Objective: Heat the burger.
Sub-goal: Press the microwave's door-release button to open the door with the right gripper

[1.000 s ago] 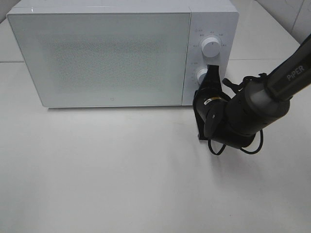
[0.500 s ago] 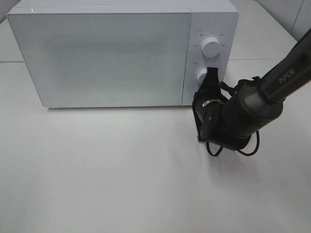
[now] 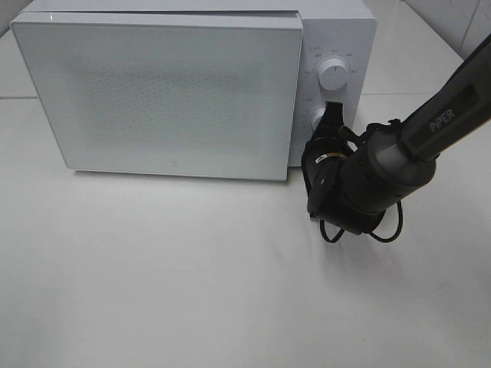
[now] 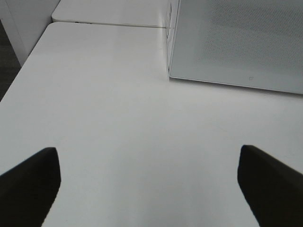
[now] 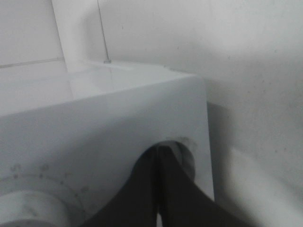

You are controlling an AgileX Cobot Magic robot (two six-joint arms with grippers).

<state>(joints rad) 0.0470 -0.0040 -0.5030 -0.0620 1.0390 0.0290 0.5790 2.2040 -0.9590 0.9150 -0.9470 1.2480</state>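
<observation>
The burger is out of view. The white microwave stands at the back of the table, and its door sits slightly ajar, its right edge swung out from the body. My right gripper is shut, its fingertips pressed against a round button on the control panel, beside the lower dial. In the left wrist view my left gripper hangs open over bare table, nothing between its fingers, with the microwave door ahead of it.
An upper dial sits above the lower one on the panel. The white table stretches in front of the microwave. The right arm reaches in from the right edge. A table edge drops off beside the left gripper.
The microwave door has popped ajar, its right edge now standing out from the body. The right gripper stays shut on the panel, and its arm has shifted slightly left.
</observation>
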